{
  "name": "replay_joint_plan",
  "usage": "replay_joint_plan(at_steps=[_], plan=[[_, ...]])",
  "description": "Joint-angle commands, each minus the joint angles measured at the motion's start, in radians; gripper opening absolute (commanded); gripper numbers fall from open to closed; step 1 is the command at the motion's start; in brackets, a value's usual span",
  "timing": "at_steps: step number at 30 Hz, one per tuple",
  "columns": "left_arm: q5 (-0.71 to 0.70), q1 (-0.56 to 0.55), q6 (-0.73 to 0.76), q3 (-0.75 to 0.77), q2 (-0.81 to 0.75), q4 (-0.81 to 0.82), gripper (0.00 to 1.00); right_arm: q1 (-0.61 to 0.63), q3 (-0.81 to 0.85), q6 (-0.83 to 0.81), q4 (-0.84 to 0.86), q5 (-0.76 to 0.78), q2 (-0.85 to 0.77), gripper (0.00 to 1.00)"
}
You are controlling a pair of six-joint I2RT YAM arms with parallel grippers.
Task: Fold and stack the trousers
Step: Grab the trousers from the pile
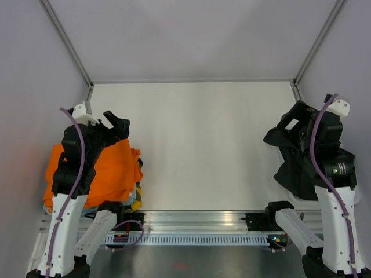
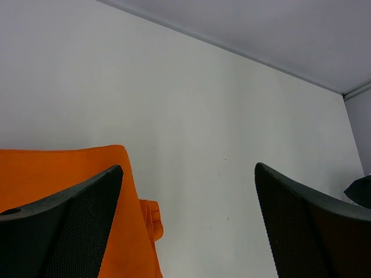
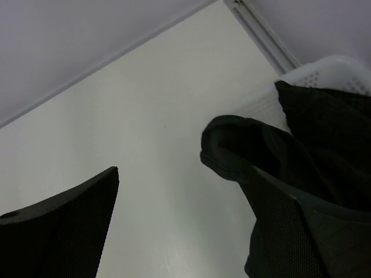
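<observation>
1. Black mesh-faced fingers [image 2: 69, 226] fill the bottom of the left wrist view; the left gripper [image 2: 188, 168] stands wide apart with nothing between its jaws.
2. From above, that left gripper [image 1: 117, 123] hangs over the far edge of an orange garment [image 1: 113, 168] and does not clamp it.
3. Over on the other side, the right gripper [image 3: 185, 171] is likewise spread to full width and clamps nothing.
4. Its right-hand finger [image 3: 301, 231] overlaps the black cloth in the wrist view; whether it touches the cloth cannot be told.
5. Seen from above, the right gripper [image 1: 294, 119] sits at the far end of the dark heap.
6. Bunched and unfolded, the trousers [image 1: 293, 162] lie at the right edge of the white surface [image 1: 197, 145], beside the right arm.
7. Up close, the trousers [image 3: 324, 127] show a rolled, stitched edge curling toward the surface, while the rest drapes over the rim of a white perforated basket [image 3: 330, 66].
8. At the left edge, the orange garment lies flat on top of other cloth, of which yellow and blue edges [image 1: 137, 200] peek out at its near corner.
9. Count: two arms, two grippers, one pair of black trousers, one orange garment, one basket.
</observation>
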Motion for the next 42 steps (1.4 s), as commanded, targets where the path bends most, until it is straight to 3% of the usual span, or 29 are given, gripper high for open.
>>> replay_joint_plan(at_steps=[1, 6, 12, 15, 22, 28, 30, 32, 33, 34, 36, 38, 42], plan=[[-0.014, -0.004, 0.077, 0.035, 0.005, -0.017, 1.00, -0.004, 0.034, 0.132, -0.257, 0.189, -0.023, 0.98], [-0.004, -0.044, 0.091, 0.032, 0.014, -0.005, 1.00, -0.004, -0.027, 0.257, -0.417, 0.332, -0.067, 0.98], [-0.015, -0.097, 0.092, -0.002, 0.028, 0.015, 1.00, -0.005, -0.235, 0.511, -0.373, 0.373, -0.117, 0.98], [-0.044, -0.145, 0.101, -0.001, 0.049, 0.013, 1.00, -0.004, -0.338, 0.581, -0.342, 0.481, -0.136, 0.98], [-0.032, -0.217, 0.101, -0.011, 0.130, 0.044, 1.00, -0.007, -0.458, 0.456, -0.148, 0.476, -0.058, 0.98], [-0.024, -0.217, 0.071, -0.016, 0.140, 0.024, 1.00, -0.103, -0.313, 0.314, -0.005, 0.498, 0.026, 0.98], [-0.027, -0.219, 0.069, -0.013, 0.144, 0.010, 1.00, -0.172, -0.265, 0.242, 0.085, 0.422, 0.066, 0.98], [-0.023, -0.217, 0.068, -0.010, 0.146, 0.001, 1.00, -0.318, -0.231, 0.191, 0.130, 0.285, 0.148, 0.98], [-0.021, -0.217, 0.068, -0.010, 0.144, 0.001, 1.00, -0.368, -0.202, 0.178, 0.159, 0.110, 0.184, 0.98], [-0.020, -0.217, 0.069, -0.011, 0.144, 0.001, 1.00, -0.469, -0.185, 0.179, 0.161, 0.031, 0.222, 0.98], [-0.018, -0.217, 0.086, -0.013, 0.149, 0.000, 1.00, -0.540, -0.139, 0.190, 0.120, -0.079, 0.311, 0.98], [-0.029, -0.217, 0.107, 0.001, 0.153, -0.014, 1.00, -0.564, -0.127, 0.194, 0.097, -0.078, 0.324, 0.98], [-0.047, -0.217, 0.118, 0.004, 0.158, -0.028, 1.00, -0.565, -0.231, 0.245, 0.104, -0.064, 0.200, 0.98]])
